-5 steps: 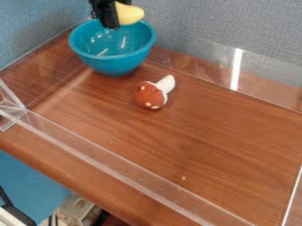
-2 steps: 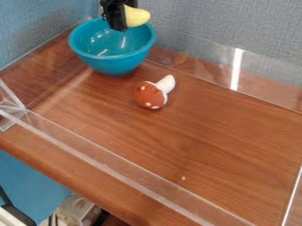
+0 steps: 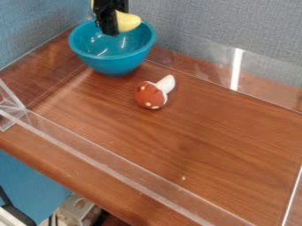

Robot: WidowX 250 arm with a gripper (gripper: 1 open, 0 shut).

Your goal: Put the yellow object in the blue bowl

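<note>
No legible text, label, brand, number or sign.

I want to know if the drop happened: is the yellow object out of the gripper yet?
No; the yellow object is at the dark gripper's fingers.

We are viewing a glossy teal-blue round plastic bowl [image 3: 109, 64] near the grey textured wall [image 3: 213, 26], which is bounding the far side. The black gripper [image 3: 117, 25] and the yellow curved toy [image 3: 127, 20] are occupying the space above the bowl's far part. We are seeing a red-capped, white-stemmed mushroom [image 3: 154, 93] obstructing the brown wooden surface [image 3: 213, 141] nearby; rightward and nearer, that surface is lying open.
</note>
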